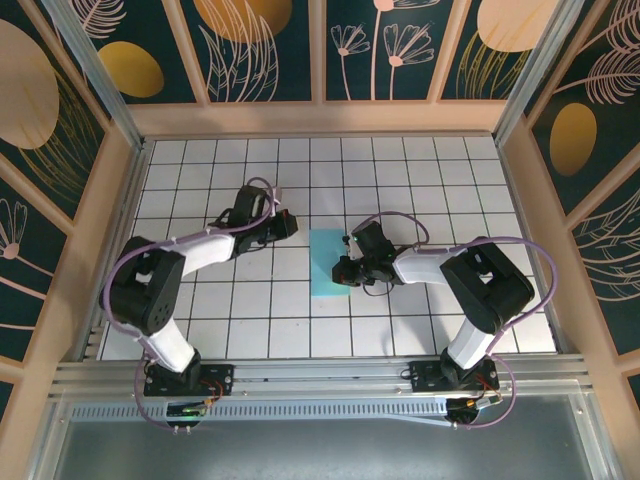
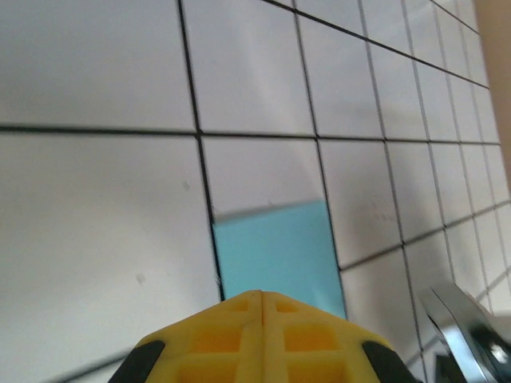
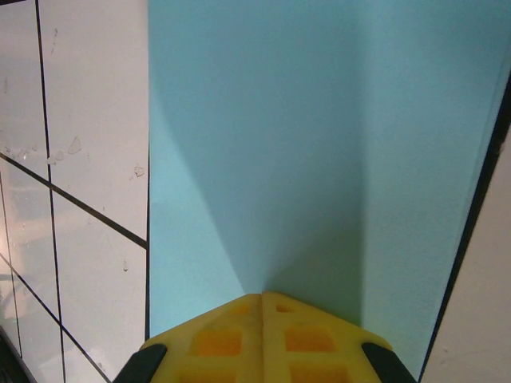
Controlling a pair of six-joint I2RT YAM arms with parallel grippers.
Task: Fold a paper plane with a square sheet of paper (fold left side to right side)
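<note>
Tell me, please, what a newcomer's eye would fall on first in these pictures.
The light teal-blue paper stands out, lying flat near the middle of the white grid table. The right gripper, shut, is over the paper at its right side; the left gripper, also shut, is just left of it.

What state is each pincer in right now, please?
Left pincer: closed, holding nothing.
Right pincer: closed, holding nothing, tips over the thin light teal-blue paper sheet.

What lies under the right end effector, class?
The teal-blue paper lies flat beneath the shut right end effector, on the white gridded table. The end effector hides the patch directly below, so contact cannot be confirmed.
</note>
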